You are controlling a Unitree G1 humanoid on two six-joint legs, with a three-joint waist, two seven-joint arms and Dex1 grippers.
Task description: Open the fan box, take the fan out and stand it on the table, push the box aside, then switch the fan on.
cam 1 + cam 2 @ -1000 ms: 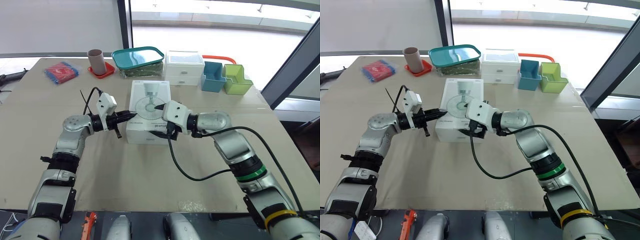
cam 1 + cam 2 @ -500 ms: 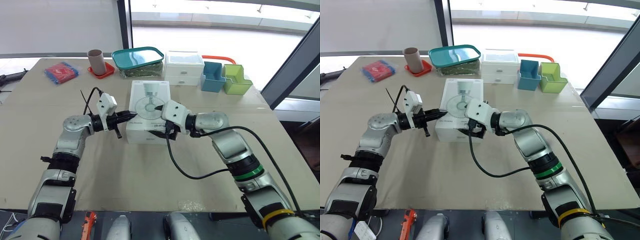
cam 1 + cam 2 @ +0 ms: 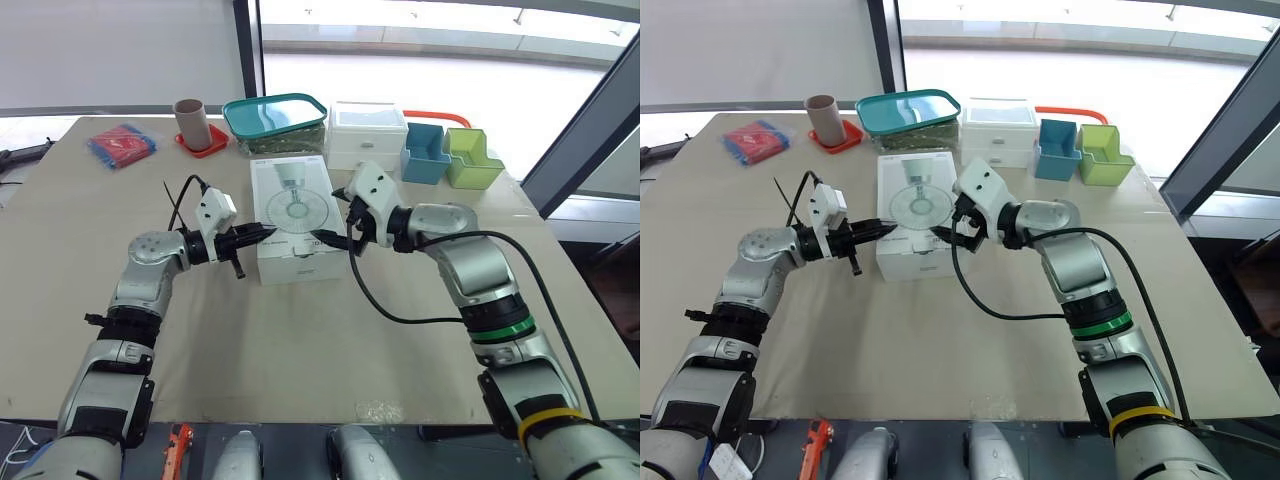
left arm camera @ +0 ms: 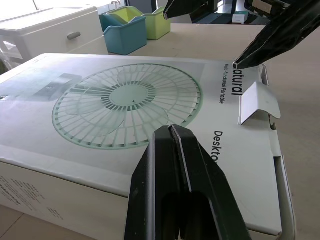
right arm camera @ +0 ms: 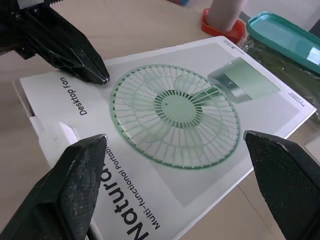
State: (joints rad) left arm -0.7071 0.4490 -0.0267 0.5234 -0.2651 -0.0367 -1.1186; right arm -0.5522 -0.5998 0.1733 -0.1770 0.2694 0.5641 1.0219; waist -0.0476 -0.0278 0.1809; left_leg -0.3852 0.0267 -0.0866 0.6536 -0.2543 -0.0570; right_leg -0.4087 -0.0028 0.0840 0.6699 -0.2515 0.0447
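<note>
Left eye view, table (image 3: 300, 340) stock as seen:

1. Fan box (image 3: 297, 218): white carton lying flat, mid-table toward the far edge, just in front of the tub and the drawer unit. The top bears a pale green fan drawing. Readable print: "Desktop Fan", "Natural", "Multi-functional Portable". The lid lies closed, and a small white tab (image 4: 255, 102) stands bent up at the box's near end.
2. Left gripper (image 3: 262, 233): jaws pressed together, the tip at the box's left top edge beside the words "Desktop Fan". Whether it touches the card cannot be told.
3. Right gripper (image 3: 337, 217): jaws spread wide, above the right side of the box top, pinching nothing. One finger (image 5: 75, 185) hangs near the raised tab.
4. Tub (image 3: 277, 122): clear, with a teal lid, holding green material of a kind that cannot be told. It sits at the far edge, left of the drawer unit.
5. Drawer unit (image 3: 368, 135): white, two drawers, both shut, contents hidden.
6. Blue bin (image 3: 427, 152) and green bin (image 3: 472, 158): side by side, touching, to the right of the drawers. Their contents are not visible.
7. Tube (image 3: 191, 120): brown, upright on a red dish (image 3: 205, 142), left of the tub.
8. Red packet (image 3: 122, 143): red and blue, near the far left corner. Its label is too small to read.
</note>
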